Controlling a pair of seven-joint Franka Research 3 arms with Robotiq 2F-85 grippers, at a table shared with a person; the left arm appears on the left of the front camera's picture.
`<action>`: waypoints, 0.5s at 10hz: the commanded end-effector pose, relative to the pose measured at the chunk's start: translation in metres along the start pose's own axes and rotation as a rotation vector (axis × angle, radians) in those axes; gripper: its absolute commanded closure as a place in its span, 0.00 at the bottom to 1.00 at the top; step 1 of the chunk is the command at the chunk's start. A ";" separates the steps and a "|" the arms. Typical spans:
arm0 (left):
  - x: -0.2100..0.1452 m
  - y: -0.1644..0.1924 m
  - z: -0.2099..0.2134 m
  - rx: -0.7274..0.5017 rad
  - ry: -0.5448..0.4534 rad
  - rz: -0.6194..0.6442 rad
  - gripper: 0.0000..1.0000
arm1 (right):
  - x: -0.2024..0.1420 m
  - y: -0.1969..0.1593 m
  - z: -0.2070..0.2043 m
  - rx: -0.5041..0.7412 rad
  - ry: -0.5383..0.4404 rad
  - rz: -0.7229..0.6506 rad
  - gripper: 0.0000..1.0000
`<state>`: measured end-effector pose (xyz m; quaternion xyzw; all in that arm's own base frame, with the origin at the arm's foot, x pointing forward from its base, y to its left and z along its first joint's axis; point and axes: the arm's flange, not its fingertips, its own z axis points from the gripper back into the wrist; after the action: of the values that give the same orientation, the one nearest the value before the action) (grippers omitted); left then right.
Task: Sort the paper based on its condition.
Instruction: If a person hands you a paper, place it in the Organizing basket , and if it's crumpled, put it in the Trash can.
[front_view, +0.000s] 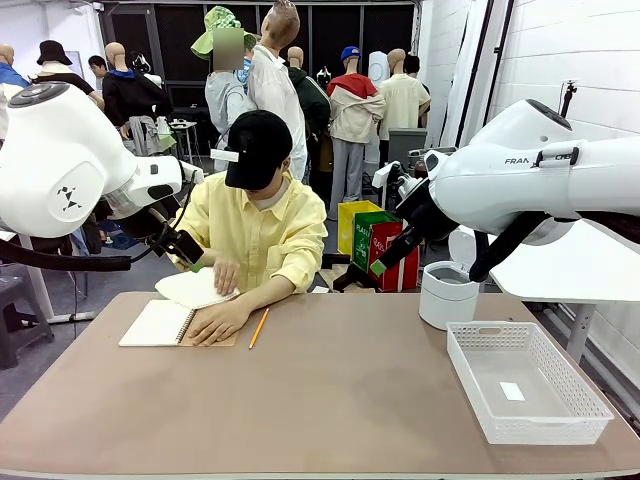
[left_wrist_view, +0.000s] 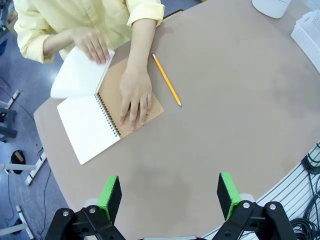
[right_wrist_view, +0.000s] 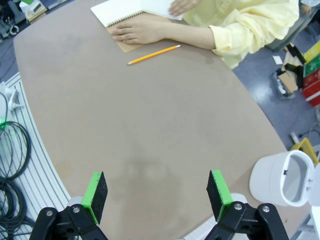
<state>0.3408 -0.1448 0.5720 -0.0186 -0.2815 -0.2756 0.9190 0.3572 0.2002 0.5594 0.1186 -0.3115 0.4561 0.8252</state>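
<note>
My left pincer (left_wrist_view: 169, 192) and right pincer (right_wrist_view: 156, 194) hang spread over the desk (left_wrist_view: 225, 100), pinching nothing. The paper (left_wrist_view: 79, 75) lies at eleven o'clock from my left pincer, under a person's hand (left_wrist_view: 92, 44), touching the notebook (left_wrist_view: 90, 127).

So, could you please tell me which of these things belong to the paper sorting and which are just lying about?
For the job: the sheet held up off the notebook; probably also the basket and the bin, as likely places to sort into.

Lying about: the pencil; the notebook itself seems to be only where the sheets come from.
</note>
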 end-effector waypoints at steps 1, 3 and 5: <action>0.000 0.002 -0.001 0.002 -0.011 -0.008 0.00 | 0.000 0.001 0.000 -0.009 0.005 -0.011 0.00; 0.000 0.002 -0.001 0.002 -0.011 -0.008 0.00 | 0.000 0.001 0.000 -0.009 0.005 -0.011 0.00; 0.000 0.002 -0.001 0.002 -0.011 -0.008 0.00 | 0.000 0.001 0.000 -0.009 0.005 -0.011 0.00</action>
<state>0.3408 -0.1448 0.5720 -0.0186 -0.2815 -0.2756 0.9190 0.3572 0.2002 0.5594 0.1186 -0.3115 0.4561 0.8252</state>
